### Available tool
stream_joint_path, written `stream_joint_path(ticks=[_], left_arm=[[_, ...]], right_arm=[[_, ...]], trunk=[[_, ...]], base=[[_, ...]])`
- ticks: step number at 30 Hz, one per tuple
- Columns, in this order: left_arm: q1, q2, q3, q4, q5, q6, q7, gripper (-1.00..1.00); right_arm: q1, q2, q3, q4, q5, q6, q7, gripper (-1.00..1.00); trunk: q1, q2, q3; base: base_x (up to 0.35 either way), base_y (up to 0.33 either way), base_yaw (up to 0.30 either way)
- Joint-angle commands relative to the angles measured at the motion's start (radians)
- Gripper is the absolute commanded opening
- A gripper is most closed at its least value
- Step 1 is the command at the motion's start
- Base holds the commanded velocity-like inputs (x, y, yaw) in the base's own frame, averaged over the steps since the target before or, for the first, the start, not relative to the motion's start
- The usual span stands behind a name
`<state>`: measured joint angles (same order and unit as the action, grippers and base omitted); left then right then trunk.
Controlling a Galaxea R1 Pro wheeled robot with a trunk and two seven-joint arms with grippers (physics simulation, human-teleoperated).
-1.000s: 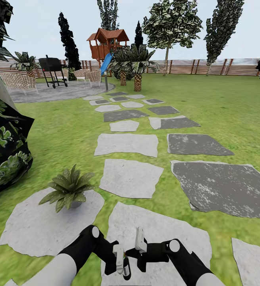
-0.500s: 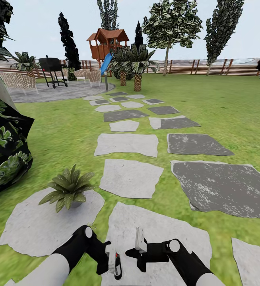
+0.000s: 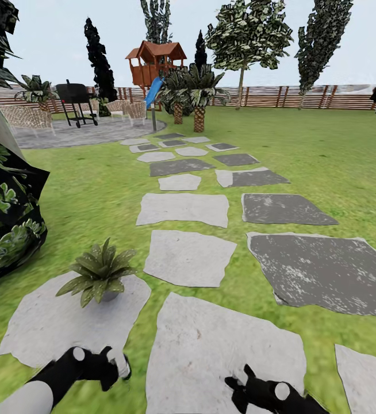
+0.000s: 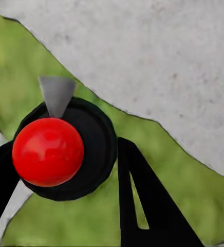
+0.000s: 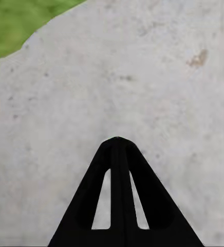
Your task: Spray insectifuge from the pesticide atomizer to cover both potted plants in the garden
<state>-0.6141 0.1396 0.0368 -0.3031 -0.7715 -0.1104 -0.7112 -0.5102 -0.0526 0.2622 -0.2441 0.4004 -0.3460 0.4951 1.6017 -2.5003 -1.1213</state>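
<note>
Atomizer in our left claw, arms now pulled apart and low.

We see the atomizer (image 4: pixel 58 152) from above in the left wrist view, its red cap and black collar pinched between the fingers of our left gripper (image 4: pixel 66 170), hanging over grass at the edge of a pale slab (image 4: pixel 158 67). A second ago both arms met at the middle; now the left gripper (image 3: pixel 114 368) has swung out toward the potted plant (image 3: pixel 100 273) on its slab, while the right gripper (image 5: pixel 117 154), fingers pressed together and empty, has dropped away over the stone. We judge the handover finished and spraying next. The second plant is not in sight.
</note>
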Motion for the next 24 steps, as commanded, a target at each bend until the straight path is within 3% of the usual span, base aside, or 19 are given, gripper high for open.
stream_joint_path(ticks=[1, 3, 4, 5, 7, 9, 11, 13, 14, 24], left_arm=[[0.001, -0.002, 0.016, 0.049, 0.048, -0.013, 0.081, -1.0], [0.002, -0.01, 0.026, 0.124, 0.189, -0.071, 0.238, -1.0], [0.005, -0.013, 0.027, 0.145, 0.237, -0.1, 0.289, -1.0], [0.014, -0.016, 0.027, 0.172, 0.307, -0.135, 0.36, -1.0], [0.047, -0.031, 0.028, 0.198, 0.432, -0.169, 0.473, -1.0], [0.092, -0.042, 0.029, 0.201, 0.527, -0.181, 0.564, -1.0], [0.125, -0.044, 0.029, 0.202, 0.589, -0.185, 0.634, -1.0], [0.161, -0.044, 0.029, 0.203, 0.666, -0.206, 0.695, -1.0], [0.178, -0.047, 0.027, 0.207, 0.714, -0.237, 0.716, -1.0], [0.205, -0.045, 0.024, 0.215, 0.728, -0.252, 0.724, -1.0]], right_arm=[[-0.001, -0.003, -0.005, 0.07, 0.006, -0.013, -0.11, -1.0], [-0.001, -0.002, -0.005, 0.168, -0.024, -0.06, -0.315, -1.0], [0.001, -0.001, -0.005, 0.184, -0.049, -0.079, -0.375, -1.0], [0.01, 0.0, -0.006, 0.198, -0.105, -0.098, -0.456, -1.0], [0.039, 0.0, -0.006, 0.209, -0.267, -0.114, -0.563, -1.0], [0.051, -0.003, -0.005, 0.213, -0.45, -0.12, -0.6, -1.0], [0.053, -0.006, -0.005, 0.214, -0.551, -0.123, -0.609, -1.0], [0.054, -0.009, -0.005, 0.213, -0.595, -0.125, -0.612, -1.0], [0.055, -0.009, -0.004, 0.213, -0.606, -0.127, -0.613, 1.0], [0.055, -0.024, 0.0, 0.214, -0.608, -0.127, -0.61, 1.0]], trunk=[[0.0, 0.0, -0.001], [0.0, 0.0, -0.001], [0.0, 0.0, -0.001], [0.0, 0.0, -0.001], [0.0, 0.0, -0.001], [0.0, 0.0, -0.001], [0.0, 0.0, -0.001], [0.0, 0.0, -0.001], [0.0, 0.0, -0.001], [0.0, 0.0, -0.001]], base=[[0.0, 0.0, 0.0], [0.0, 0.0, 0.0], [0.0, 0.0, 0.0], [0.0, 0.0, 0.0], [0.0, 0.0, 0.0], [0.0, 0.0, 0.0], [0.0, 0.0, 0.0], [0.0, 0.0, 0.0], [0.0, 0.0, 0.0], [0.021, -0.008, 0.0]])
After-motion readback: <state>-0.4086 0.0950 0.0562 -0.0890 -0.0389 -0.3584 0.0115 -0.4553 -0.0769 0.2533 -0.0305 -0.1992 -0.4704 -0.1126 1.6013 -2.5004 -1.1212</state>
